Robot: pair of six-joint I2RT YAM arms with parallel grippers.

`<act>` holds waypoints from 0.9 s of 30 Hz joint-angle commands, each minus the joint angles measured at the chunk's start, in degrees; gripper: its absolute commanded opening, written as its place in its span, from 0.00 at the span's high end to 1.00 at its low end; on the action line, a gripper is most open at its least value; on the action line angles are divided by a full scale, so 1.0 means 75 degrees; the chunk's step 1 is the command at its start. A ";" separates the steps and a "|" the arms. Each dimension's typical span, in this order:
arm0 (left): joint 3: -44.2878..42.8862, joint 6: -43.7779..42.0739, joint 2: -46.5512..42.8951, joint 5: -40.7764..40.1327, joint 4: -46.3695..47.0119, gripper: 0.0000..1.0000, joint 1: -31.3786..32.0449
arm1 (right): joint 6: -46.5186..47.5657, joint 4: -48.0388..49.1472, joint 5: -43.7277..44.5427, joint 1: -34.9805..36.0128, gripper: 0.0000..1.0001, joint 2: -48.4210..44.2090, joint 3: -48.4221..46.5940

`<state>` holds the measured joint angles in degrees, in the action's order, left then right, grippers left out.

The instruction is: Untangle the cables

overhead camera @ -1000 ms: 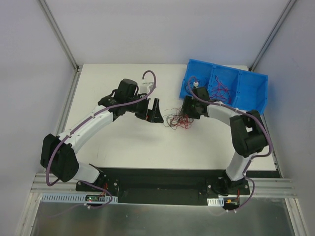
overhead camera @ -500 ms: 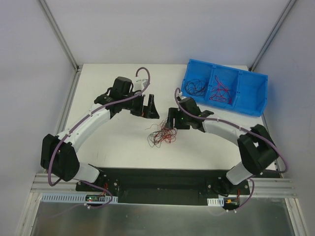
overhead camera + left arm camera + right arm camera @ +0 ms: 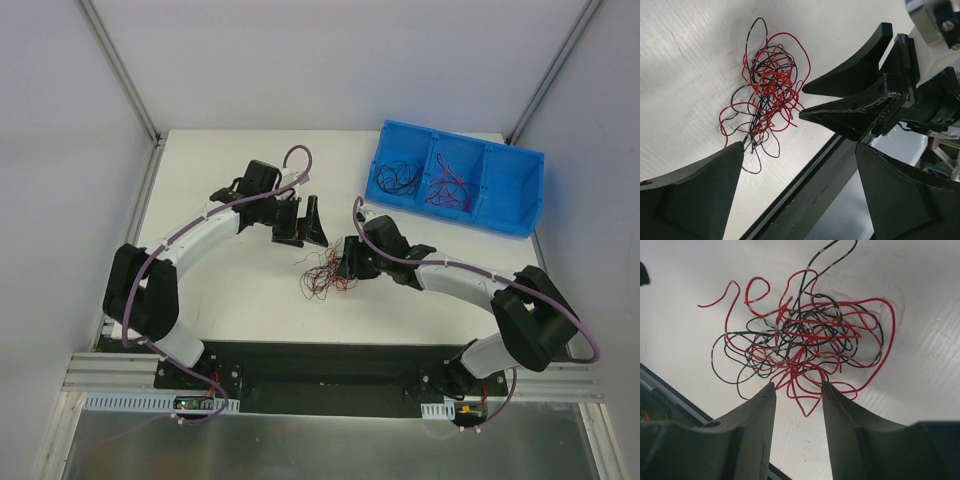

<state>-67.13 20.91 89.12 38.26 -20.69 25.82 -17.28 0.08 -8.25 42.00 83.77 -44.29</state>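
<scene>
Left hand [image 3: 303, 228] spread wide, right hand [image 3: 797, 386] half-spread — one tangle of cables [image 3: 805, 340] near both; two more in bin [image 3: 500, 225].

Left arm [image 3: 200, 235] jaws wide, right arm [image 3: 455, 281] jaws narrower

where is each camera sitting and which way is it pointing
Top external: above, behind the bases, looking down on table, blue bin, cables, left arm, right arm.
Left wrist: on the left gripper, looking past its own fingers at cables and right gripper.
Right wrist: looking down between its own fingers at cables.
Shared: all three show the cables.
</scene>
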 commanded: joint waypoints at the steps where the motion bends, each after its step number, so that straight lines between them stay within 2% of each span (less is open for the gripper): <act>1: -0.0201 0.0938 0.0351 0.0384 0.0086 0.08 0.0130 | -0.0098 0.0785 -0.0095 0.0072 0.62 0.0233 0.0023; 3: -0.0131 0.1079 0.0387 -0.0083 0.0098 0.08 0.0329 | -0.0285 0.0997 -0.0223 0.0095 0.69 0.0385 0.0070; 8: -0.0002 0.1220 0.0504 -0.0741 0.0110 0.08 0.0541 | -0.0427 0.1138 -0.0353 0.0189 0.73 0.0445 0.0198; 10: 0.0056 0.1174 0.0539 -0.0986 0.0110 0.08 0.0634 | -0.0415 0.1103 -0.0365 0.0201 0.86 0.0328 0.0245; 13: 0.0162 0.1080 0.0679 -0.1327 0.0110 0.07 0.0810 | -0.0415 0.1033 -0.0388 0.0213 1.00 0.0071 0.0339; 21: 0.0221 0.1208 0.1405 -0.1351 0.0449 0.03 0.1279 | -0.0707 0.0974 -0.0540 0.0201 1.00 -0.1394 0.0550; 27: -0.0096 0.1220 0.2167 -0.2240 0.0567 0.05 0.1444 | -0.1013 0.0742 -0.0612 0.0189 1.00 -0.2553 0.0165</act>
<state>-65.89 29.45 102.24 26.52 -17.28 36.03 -22.59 5.50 -12.53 43.38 70.85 -39.97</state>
